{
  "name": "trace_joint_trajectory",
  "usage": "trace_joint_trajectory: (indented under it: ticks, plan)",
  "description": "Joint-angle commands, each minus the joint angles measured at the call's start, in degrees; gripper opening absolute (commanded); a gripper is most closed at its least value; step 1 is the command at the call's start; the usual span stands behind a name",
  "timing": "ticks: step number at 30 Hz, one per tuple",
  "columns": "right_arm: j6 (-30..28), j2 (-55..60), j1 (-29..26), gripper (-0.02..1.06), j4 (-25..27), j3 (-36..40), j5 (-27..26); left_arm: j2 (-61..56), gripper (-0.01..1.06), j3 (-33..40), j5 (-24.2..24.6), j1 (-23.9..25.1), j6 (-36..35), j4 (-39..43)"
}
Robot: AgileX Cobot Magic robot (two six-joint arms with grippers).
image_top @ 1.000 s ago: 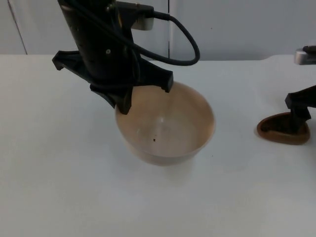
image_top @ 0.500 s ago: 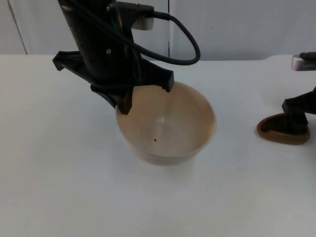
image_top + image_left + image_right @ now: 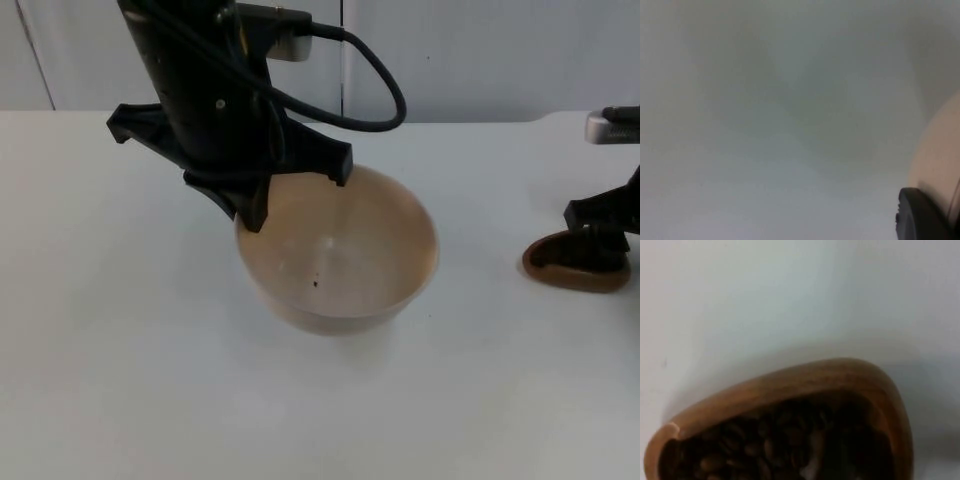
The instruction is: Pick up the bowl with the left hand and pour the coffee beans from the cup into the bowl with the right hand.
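At the middle of the table (image 3: 120,380) we see the left gripper (image 3: 262,205) pinching the bowl's (image 3: 340,255) far-left rim, unchanged from a second ago. The right gripper (image 3: 600,228) sits over the bean-filled cup (image 3: 790,390) at the right edge, shifted slightly left since then; we cannot tell its finger spacing.

Smooth matt beige bowl (image 3: 340,255); glossy brown wooden cup (image 3: 790,405).
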Motion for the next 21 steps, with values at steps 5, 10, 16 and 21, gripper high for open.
trace_joint_trajectory:
  ticks: [5,10,16,21]
  plan:
    - [0.5,0.6,0.1,0.27,0.6,0.2,-0.7,-0.1,0.0,-0.3,-0.5,-0.2,-0.3,-1.0]
    - [0.8,0.6,0.1,0.06,1.6,0.2,-0.7,-0.1,0.0,-0.3,-0.5,-0.2,-0.3,-1.0]
    - [0.8,-0.1,0.1,0.0,4.6,0.2,-0.3,-0.1,0.0,-0.3,-0.5,-0.2,-0.3,-1.0]
    - [0.6,-2.7,0.1,0.0,4.7,0.2,2.4,-0.1,0.0,-0.3,-0.5,-0.2,-0.3,-1.4]
